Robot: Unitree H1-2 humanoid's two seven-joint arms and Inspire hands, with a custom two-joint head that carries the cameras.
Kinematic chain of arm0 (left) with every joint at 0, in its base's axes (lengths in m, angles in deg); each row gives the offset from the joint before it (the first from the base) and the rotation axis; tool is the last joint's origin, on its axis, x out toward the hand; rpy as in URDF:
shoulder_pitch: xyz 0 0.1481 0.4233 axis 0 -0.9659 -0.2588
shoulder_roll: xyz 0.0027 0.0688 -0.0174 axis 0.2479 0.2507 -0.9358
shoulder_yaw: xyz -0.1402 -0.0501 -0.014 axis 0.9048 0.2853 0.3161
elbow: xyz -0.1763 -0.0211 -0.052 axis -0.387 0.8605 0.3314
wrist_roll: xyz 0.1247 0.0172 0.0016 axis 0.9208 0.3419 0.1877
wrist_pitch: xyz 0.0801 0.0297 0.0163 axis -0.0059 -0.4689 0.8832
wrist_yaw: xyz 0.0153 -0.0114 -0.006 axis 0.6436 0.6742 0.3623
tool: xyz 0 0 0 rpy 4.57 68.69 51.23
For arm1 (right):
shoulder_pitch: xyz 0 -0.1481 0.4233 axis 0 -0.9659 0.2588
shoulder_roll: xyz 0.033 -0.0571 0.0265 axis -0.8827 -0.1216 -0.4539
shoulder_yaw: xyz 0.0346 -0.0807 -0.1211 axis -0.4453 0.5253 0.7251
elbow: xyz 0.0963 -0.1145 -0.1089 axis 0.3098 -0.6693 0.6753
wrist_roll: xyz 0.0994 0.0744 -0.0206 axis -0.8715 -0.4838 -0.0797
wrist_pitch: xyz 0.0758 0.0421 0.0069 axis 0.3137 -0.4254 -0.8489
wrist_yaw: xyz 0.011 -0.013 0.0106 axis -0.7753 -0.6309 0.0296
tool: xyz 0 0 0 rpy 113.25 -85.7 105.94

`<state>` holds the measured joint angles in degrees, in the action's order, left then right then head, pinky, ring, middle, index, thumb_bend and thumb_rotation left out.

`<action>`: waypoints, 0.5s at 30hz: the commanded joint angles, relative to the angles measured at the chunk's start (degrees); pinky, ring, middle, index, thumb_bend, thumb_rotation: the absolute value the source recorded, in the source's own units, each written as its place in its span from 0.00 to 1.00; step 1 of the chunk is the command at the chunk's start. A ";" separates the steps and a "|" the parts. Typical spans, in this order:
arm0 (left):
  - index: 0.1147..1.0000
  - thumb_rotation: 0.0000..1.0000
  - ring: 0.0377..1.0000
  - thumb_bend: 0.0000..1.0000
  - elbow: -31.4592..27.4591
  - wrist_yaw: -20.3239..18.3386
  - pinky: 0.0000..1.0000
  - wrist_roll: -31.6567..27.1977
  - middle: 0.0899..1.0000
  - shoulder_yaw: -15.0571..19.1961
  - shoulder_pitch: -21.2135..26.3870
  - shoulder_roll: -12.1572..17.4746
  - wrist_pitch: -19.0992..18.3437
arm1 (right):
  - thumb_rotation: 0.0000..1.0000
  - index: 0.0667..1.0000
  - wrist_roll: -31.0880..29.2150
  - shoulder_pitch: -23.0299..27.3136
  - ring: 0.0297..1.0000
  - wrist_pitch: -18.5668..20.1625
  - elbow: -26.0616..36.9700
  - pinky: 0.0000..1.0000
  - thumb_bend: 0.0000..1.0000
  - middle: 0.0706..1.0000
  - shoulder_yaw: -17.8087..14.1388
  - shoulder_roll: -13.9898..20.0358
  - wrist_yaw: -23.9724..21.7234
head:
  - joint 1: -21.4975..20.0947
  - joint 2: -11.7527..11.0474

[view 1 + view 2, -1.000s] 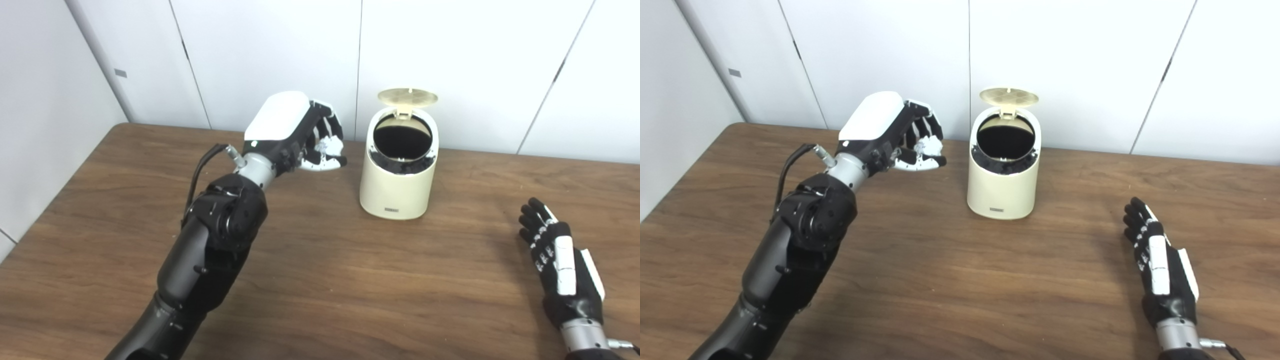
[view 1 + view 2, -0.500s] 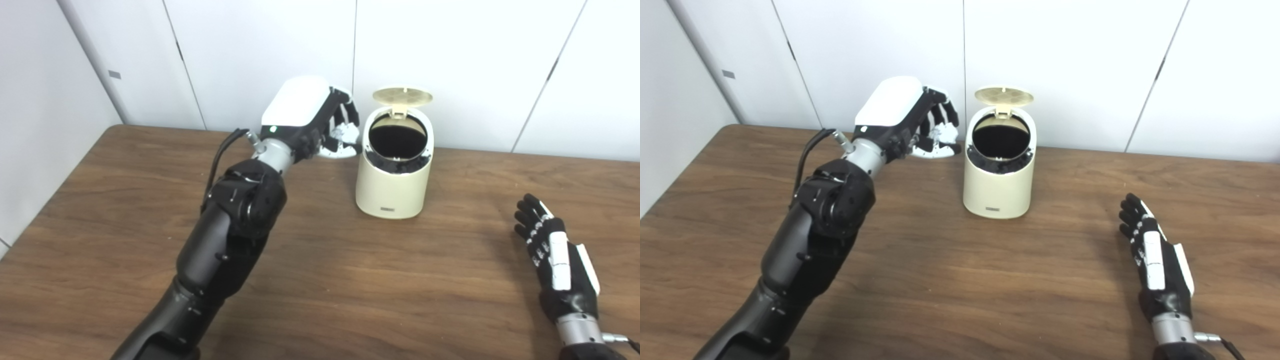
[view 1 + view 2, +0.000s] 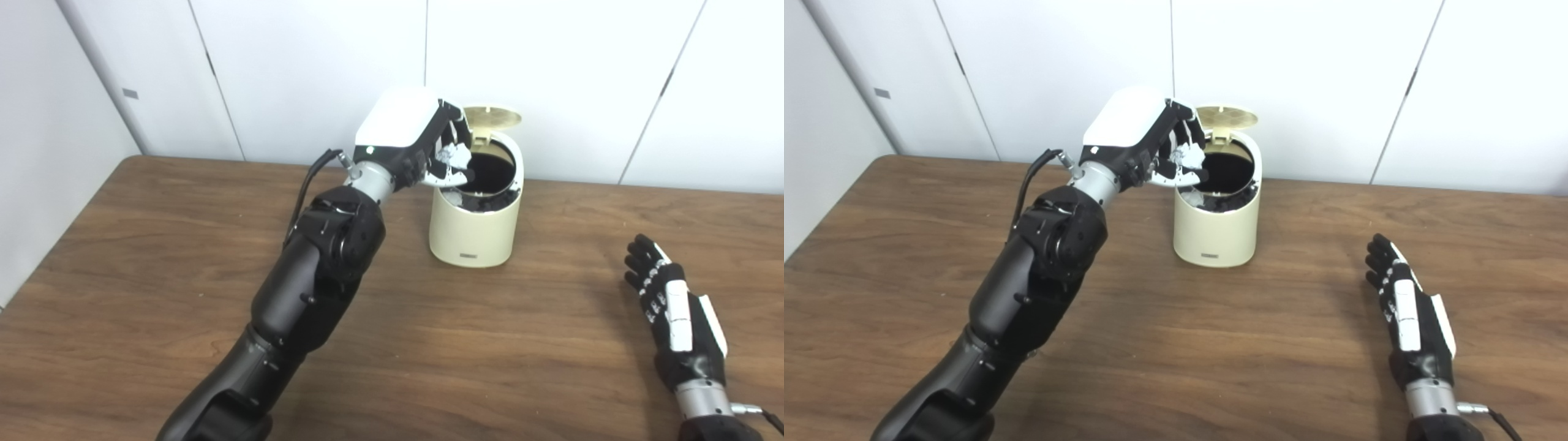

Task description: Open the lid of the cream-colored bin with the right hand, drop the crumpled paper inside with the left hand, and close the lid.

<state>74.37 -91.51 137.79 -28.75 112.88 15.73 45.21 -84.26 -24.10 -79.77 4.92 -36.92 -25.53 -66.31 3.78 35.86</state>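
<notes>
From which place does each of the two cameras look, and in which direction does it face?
Left eye view: sits on the robot's head, looks forward and down over the table to the bin by the wall; both arms rise from the bottom edge.
Right eye view: sits beside it, a little to the right, facing the same way; the bin appears further left here.
Both share: the left robot hand holding the crumpled paper at the bin's open mouth, the raised lid, and the right robot hand held open above the table.
</notes>
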 commanded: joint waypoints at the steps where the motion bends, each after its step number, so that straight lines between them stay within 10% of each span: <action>1: 0.44 0.00 0.36 0.47 0.11 2.07 0.29 -0.01 0.46 0.24 3.67 -0.48 0.91 | 1.00 0.88 0.22 0.39 0.91 -2.51 0.24 0.90 0.52 0.90 0.30 -0.51 0.40 | -0.03 -0.02; 15: 0.47 0.00 0.35 0.47 7.88 6.74 0.30 -0.58 0.44 -1.00 3.50 -1.78 3.60 | 1.00 0.90 0.42 0.49 0.92 -1.60 0.50 0.92 0.53 0.91 0.38 -0.42 0.53 | -0.53 0.49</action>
<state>82.44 -87.00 136.88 -29.78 113.17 14.27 47.98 -83.48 -24.03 -79.80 4.89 -36.74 -25.53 -65.99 3.16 36.30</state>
